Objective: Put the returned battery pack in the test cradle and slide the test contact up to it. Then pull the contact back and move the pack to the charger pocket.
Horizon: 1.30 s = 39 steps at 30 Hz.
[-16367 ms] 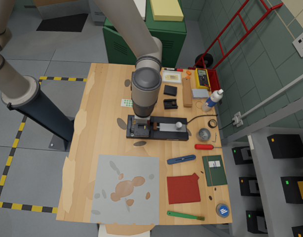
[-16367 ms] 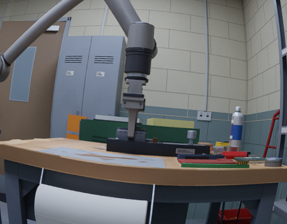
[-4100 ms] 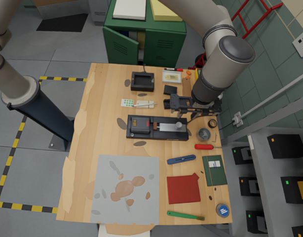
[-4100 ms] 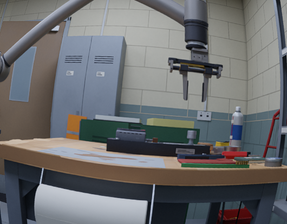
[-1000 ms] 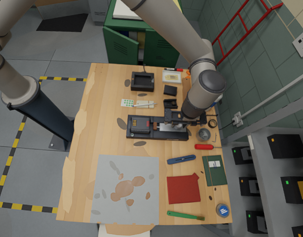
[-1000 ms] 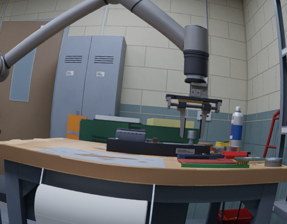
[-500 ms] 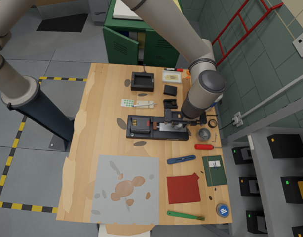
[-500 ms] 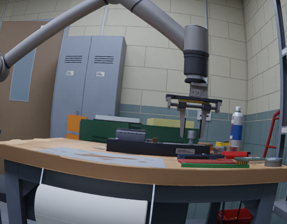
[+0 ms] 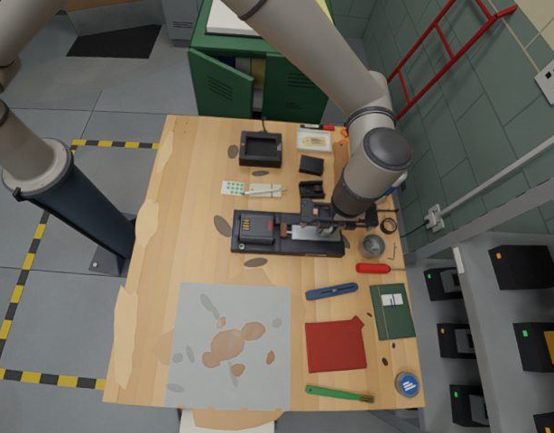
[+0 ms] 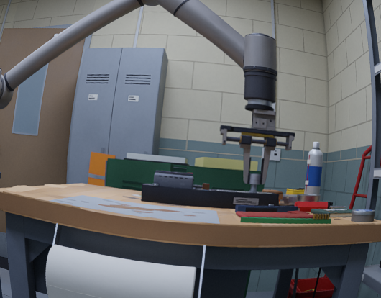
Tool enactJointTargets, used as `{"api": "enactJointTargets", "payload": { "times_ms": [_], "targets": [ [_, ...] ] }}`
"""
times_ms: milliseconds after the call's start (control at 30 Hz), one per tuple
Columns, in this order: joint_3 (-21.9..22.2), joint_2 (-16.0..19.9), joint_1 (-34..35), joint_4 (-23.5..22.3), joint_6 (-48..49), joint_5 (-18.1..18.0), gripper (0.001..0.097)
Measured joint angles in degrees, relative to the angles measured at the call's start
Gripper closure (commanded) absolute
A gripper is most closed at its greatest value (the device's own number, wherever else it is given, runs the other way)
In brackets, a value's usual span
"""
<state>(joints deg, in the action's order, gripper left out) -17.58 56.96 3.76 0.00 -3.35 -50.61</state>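
Note:
My gripper (image 10: pixel 255 179) stands upright over the right end of the black test cradle (image 9: pixel 287 237). The test contact's grey knob (image 10: pixel 255 180) is between my fingers, not yet clamped. The dark battery pack (image 9: pixel 255 228) sits in the cradle's left end, contacts up. The contact's brown-tipped slide (image 9: pixel 284 230) lies apart from the pack, to its right. The charger pocket (image 9: pixel 260 148) is an empty black tray at the far side of the bench. In the side camera my wrist hides the knob.
Behind the bench stand a green cabinet (image 9: pixel 259 79) and grey lockers (image 10: pixel 116 111). Two small black blocks (image 9: pixel 311 164) lie between pocket and cradle. A red screwdriver (image 9: pixel 373 268), blue knife (image 9: pixel 331 291), notebook (image 9: pixel 391 311), red cloth (image 9: pixel 335 346) and spray can (image 10: pixel 314 168) crowd the right side.

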Motion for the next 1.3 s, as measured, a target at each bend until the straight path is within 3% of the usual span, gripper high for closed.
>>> {"api": "enactJointTargets", "payload": {
  "times_ms": [367, 1300],
  "targets": [
    [0.0, 0.0, 0.0, 0.0, 0.0, 0.0, 0.0936],
    [2.3, -0.9, 0.0, 0.0, 0.0, 1.6, 0.0941]
  ]
}}
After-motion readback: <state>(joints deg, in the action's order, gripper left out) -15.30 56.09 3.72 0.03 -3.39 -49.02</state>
